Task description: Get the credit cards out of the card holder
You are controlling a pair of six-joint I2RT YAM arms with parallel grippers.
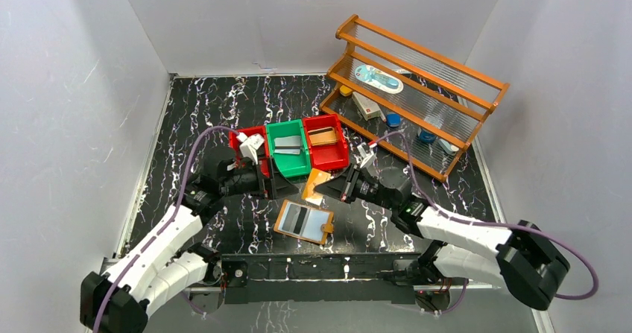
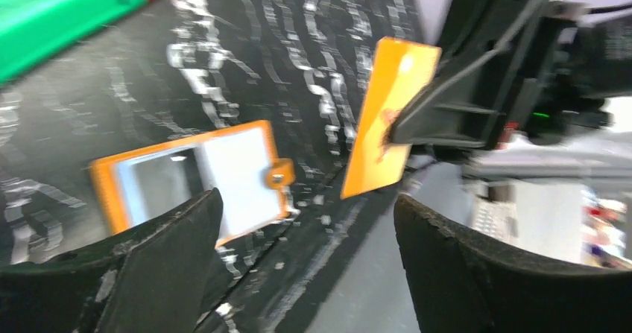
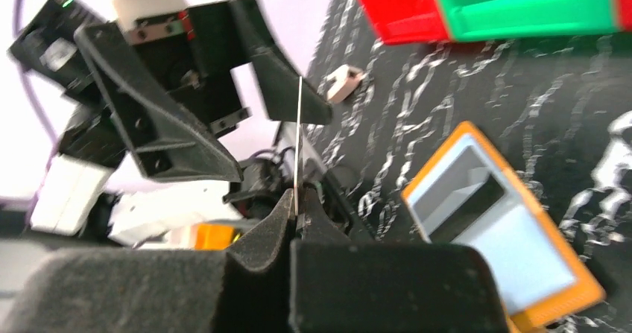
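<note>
Jaws of the right gripper (image 3: 298, 212) are pressed together on the right edge of an orange card (image 2: 387, 117), which stands upright off the surface (image 1: 223, 102). A reddish mark shows on the card's face, but it is too blurred to read. Jaws of the left gripper (image 2: 307, 199) stand wide apart and hold nothing; they face the right gripper tip to tip, with the card between the two.

Both arms reach low toward the middle. The left one is bent at the elbow and points right; the right one is stretched leftward from its base.

The holder (image 1: 303, 222) lies open and flat on the surface just below the jaws, on the side nearer the arm bases. Its grey-blue pockets face up and its snap tab is at one edge.

Beyond the jaws sits a row of bins (image 1: 285, 127), red, green and red. A wooden rack (image 1: 417, 87) stands farther off, past the right gripper.
</note>
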